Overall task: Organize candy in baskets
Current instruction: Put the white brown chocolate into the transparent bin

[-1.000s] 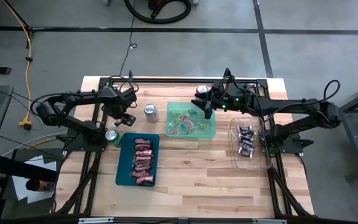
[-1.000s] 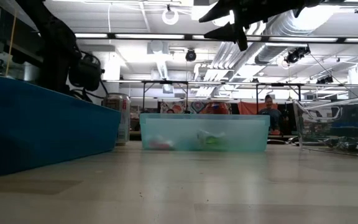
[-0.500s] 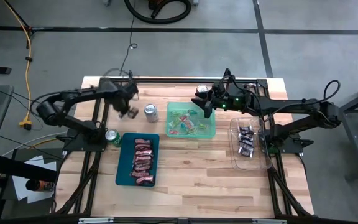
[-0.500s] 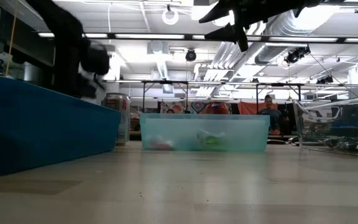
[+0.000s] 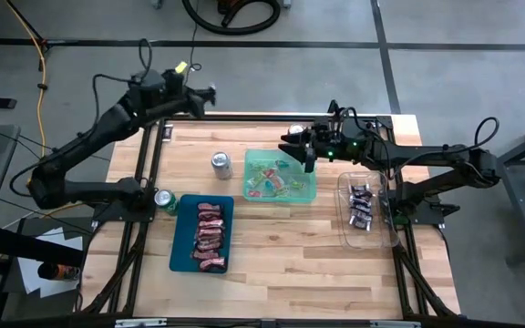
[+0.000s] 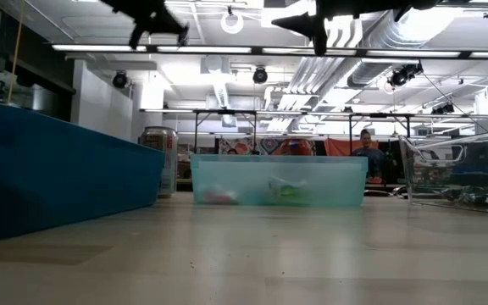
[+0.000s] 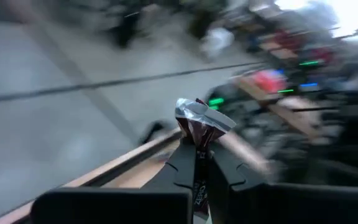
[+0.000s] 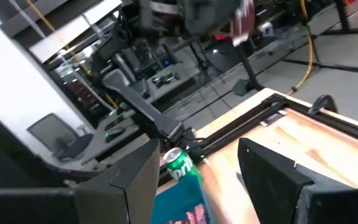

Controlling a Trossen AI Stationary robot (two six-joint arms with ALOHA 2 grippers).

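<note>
High view shows you the left gripper [image 5: 210, 92] raised beyond the table's far edge, well away from the light green basket [image 5: 281, 177] on its far-left side. Left wrist view shows its fingers [image 7: 185, 163] pinched tight on one dark red wrapped candy [image 7: 199, 124], the crimped foil end sticking out past the tips. Your right gripper [image 5: 288, 146] hangs over the far edge of the light green basket with its fingers [image 8: 277, 169] spread apart and nothing between them. That basket holds a few candies in mixed bright wrappers [image 5: 273, 182]. Left of it and nearer the front, the dark teal basket [image 5: 202, 235] holds a column of red and pink candies [image 5: 210, 235]. To its right, the clear basket [image 5: 366, 210] holds dark-wrapped candies [image 5: 362, 206]. A silver soda can [image 5: 221, 165] stands just left of the light green basket, and a green can [image 5: 163, 199] stands farther left, by the teal basket's far corner.
</note>
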